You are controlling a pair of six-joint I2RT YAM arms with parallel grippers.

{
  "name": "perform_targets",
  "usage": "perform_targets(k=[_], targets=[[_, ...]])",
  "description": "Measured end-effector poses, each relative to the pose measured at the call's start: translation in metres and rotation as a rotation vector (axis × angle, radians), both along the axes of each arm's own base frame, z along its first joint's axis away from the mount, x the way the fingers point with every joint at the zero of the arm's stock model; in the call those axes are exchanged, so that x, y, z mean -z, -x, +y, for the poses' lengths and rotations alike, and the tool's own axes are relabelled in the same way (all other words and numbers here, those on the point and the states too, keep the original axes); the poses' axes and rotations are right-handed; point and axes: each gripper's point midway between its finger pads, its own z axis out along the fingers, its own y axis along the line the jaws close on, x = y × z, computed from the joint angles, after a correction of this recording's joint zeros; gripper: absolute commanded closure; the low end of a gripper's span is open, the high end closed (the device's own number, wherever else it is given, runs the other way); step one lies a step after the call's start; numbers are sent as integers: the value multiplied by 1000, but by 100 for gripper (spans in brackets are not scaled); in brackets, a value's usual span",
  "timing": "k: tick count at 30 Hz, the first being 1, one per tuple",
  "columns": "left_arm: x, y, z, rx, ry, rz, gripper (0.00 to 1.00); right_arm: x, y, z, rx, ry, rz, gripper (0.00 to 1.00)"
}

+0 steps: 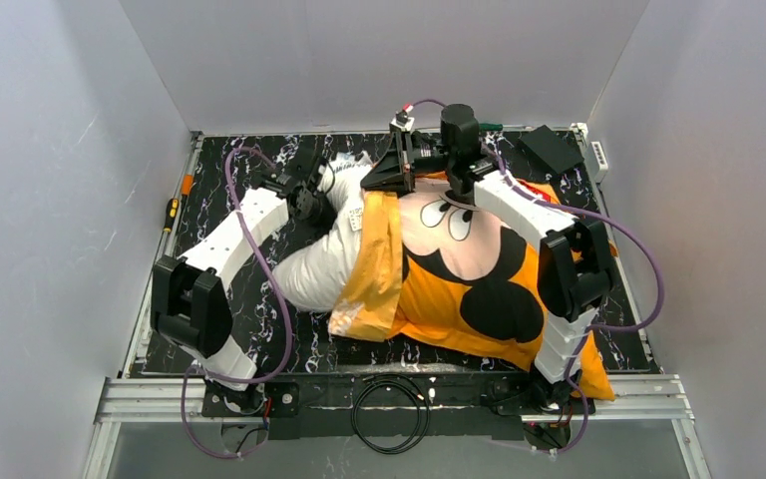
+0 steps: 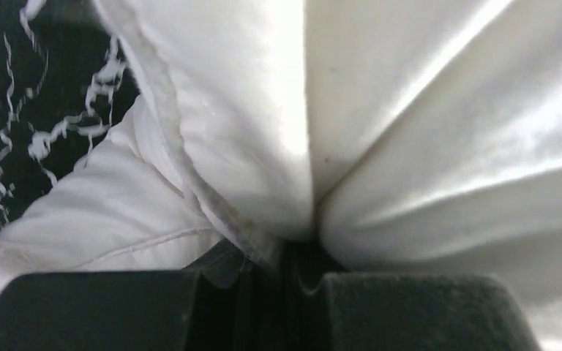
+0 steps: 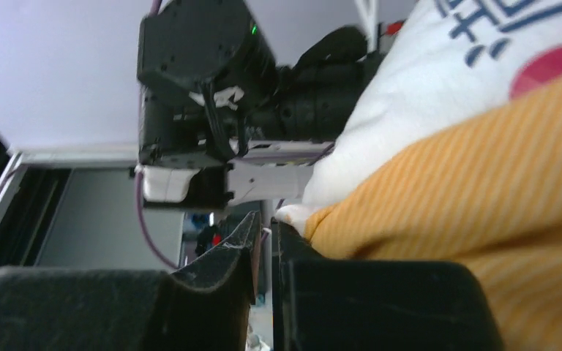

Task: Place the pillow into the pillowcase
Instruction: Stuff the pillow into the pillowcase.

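The off-white pillow lies on the table with its right part inside the orange pillowcase, Mickey face up. The case's open edge is bunched around the pillow's middle. My left gripper is at the pillow's bare far-left end. In the left wrist view it is shut on a pinch of white pillow fabric. My right gripper is at the far edge of the case's opening. In the right wrist view it shows a narrow see-through gap with nothing in it. Orange pillowcase cloth lies just beside its right finger.
The table top is black with white marbling, with white walls on three sides. A screwdriver lies at the left edge. A black box and a power strip sit at the back right. A cable loop lies between the arm bases.
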Motion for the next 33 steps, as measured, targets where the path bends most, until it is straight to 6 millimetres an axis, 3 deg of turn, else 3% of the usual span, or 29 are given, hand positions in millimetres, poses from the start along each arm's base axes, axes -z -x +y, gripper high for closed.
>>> perform_targets(k=[3, 5, 7, 11, 16, 19, 27, 33], targets=[[21, 26, 3, -47, 24, 58, 100, 28, -8, -2, 106, 170, 15, 62], [23, 41, 3, -63, 56, 74, 100, 35, -18, -6, 185, 275, -56, 53], [19, 59, -2, -48, 98, 97, 100, 34, -23, -16, 242, 367, -151, 46], [19, 75, -17, 0, 147, 145, 100, 19, -21, -40, 313, 497, -300, 45], [22, 79, -24, 20, 171, 175, 100, -1, -12, -67, 360, 606, -398, 44], [23, 78, -25, 22, 171, 179, 100, -2, -5, -82, 365, 684, -419, 43], [23, 78, -26, 26, 173, 185, 100, 27, 33, -124, 293, 888, -368, 40], [22, 77, -27, 30, 175, 185, 100, 42, 56, -129, 248, 921, -329, 42]])
